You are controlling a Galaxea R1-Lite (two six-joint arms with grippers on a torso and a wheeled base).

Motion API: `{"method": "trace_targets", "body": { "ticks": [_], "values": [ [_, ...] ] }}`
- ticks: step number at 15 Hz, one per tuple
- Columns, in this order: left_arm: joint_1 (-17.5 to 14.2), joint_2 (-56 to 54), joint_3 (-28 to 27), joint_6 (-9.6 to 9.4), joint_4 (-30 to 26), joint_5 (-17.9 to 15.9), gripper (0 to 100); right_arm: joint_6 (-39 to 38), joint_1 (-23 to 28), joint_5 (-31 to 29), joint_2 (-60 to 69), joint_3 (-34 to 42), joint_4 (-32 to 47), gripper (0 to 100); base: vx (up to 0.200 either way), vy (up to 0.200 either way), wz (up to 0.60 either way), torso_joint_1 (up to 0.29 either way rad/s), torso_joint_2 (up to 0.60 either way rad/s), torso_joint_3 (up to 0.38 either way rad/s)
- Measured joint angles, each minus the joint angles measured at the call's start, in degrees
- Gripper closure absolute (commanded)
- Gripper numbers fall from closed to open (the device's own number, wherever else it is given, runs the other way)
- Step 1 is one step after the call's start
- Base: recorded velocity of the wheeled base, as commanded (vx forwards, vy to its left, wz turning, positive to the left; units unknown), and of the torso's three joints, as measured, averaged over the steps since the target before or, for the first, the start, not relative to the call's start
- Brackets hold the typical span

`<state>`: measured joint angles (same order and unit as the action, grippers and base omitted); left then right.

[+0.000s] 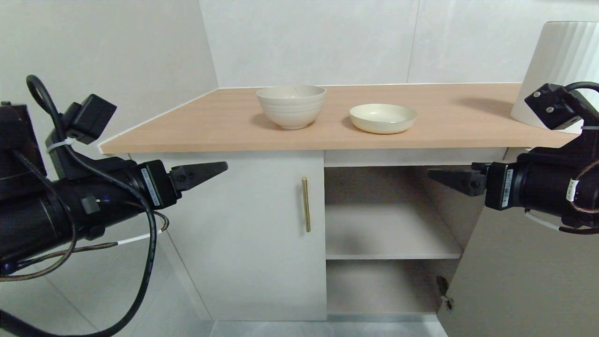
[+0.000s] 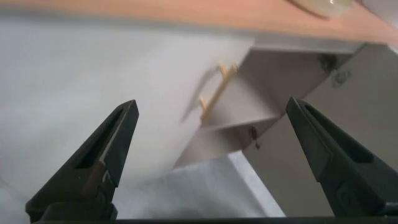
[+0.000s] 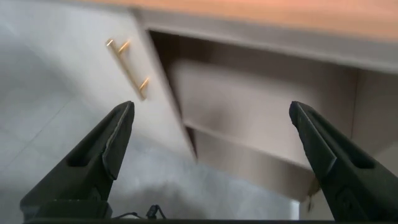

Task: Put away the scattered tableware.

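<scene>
Nothing is stowed: the bowl [image 1: 291, 106] and plate [image 1: 383, 117] sit on the counter [image 1: 468, 117], bowl to the left. Below, the cabinet [image 1: 388, 234] seems open on its right half. The left gripper [image 1: 220, 167] and right gripper [image 1: 433, 174] hang before it, fingers spread, holding nothing.

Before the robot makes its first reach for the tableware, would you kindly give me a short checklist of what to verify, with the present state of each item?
1. Left gripper open and holding nothing: ok.
2. Right gripper open and holding nothing: ok.
3. Bowl upright on the countertop, apart from its neighbour: ok.
4. Shallow dish upright, with nothing resting on it: ok.
5. Cabinet door on the robot's right swung open, middle shelf exposed for storing: ok.
6. Grippers raised to the height of the tableware: not ok, both sit below the countertop, in front of the cabinet.
</scene>
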<state>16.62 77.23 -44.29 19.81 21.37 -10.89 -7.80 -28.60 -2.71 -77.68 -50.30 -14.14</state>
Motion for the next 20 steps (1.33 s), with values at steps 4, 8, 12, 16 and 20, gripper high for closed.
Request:
{"method": "trace_targets", "body": {
  "ticks": [4, 8, 12, 16, 20],
  "values": [
    [-0.1, -0.1, 0.0, 0.33, 0.2, 0.0, 0, 0.0, -0.1, 0.3, 0.3, 0.3, -0.4, 0, 0.0, 0.0, 0.0, 0.0, 0.0, 0.0],
    [-0.4, -0.2, -0.5, 2.68, 0.3, -0.1, 0, 3.4, 0.1, 0.8, 0.5, 4.0, -4.8, 0, 0.0, 0.0, 0.0, 0.0, 0.0, 0.0],
    [-0.4, -0.3, -0.5, 2.68, 0.3, -0.1, 0, 5.1, 0.4, 0.7, -0.2, 6.7, -11.3, 0, 0.0, 0.0, 0.0, 0.007, -0.02, -0.012],
    [-0.4, 0.0, -0.3, 2.68, 0.2, -2.9, 0, 5.4, 0.5, 0.6, -0.7, 7.3, -11.4, 0, 0.0, 0.0, 0.0, 0.072, -0.25, -0.256],
    [-0.4, 0.4, -0.3, 2.71, 0.3, -3.3, 0, 5.5, 0.8, 0.6, -1.1, 7.3, -11.6, 0, 0.0, 0.0, 0.0, 0.174, -0.53, -0.299]
  ]
}}
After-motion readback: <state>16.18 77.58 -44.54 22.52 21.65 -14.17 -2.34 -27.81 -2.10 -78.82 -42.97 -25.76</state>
